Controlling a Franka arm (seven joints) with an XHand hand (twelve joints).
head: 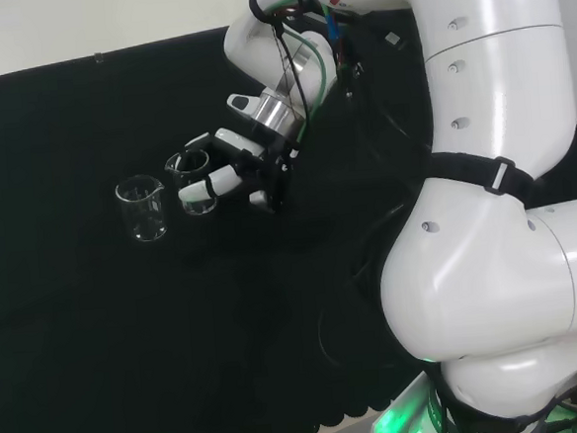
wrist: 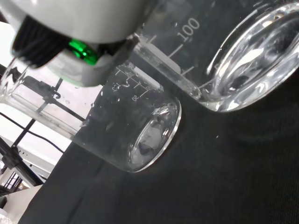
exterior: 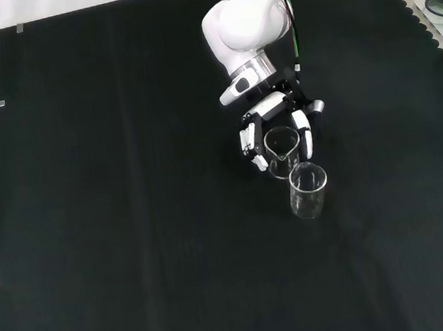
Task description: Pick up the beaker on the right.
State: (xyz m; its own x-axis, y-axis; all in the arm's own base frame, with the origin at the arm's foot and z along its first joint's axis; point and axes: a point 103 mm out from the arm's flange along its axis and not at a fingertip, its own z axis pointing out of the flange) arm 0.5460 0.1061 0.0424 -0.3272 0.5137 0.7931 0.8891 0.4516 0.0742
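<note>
1. Right beaker (head: 193,179): clear glass, upright on the black cloth (head: 99,339), empty as far as can be seen. In the head view it is the right-hand one of two. In the front view it is the farther one (exterior: 282,151), just behind the other and close enough that I cannot tell whether the walls touch. Printed scale on its wall in the wrist view (wrist: 243,60).

2. Handling, judged: light, rigid, thin-walled, smooth and likely slippery; would break if dropped or knocked against its neighbour. Best taken round the mid-wall, fingers on one side and thumb opposite, clear of the spout and rim. Lift straight up, since the neighbour stands so near.

3. Left beaker (head: 142,208): same kind, upright, nearer the camera than the right beaker in the front view (exterior: 308,189). Not wanted; easily bumped.

4. Hand (head: 245,165): on the far side of the right beaker in the front view (exterior: 271,110), fingers (exterior: 248,141) curved down either side of its wall. Fingers bracket the glass; whether they press on it cannot be told.
</note>
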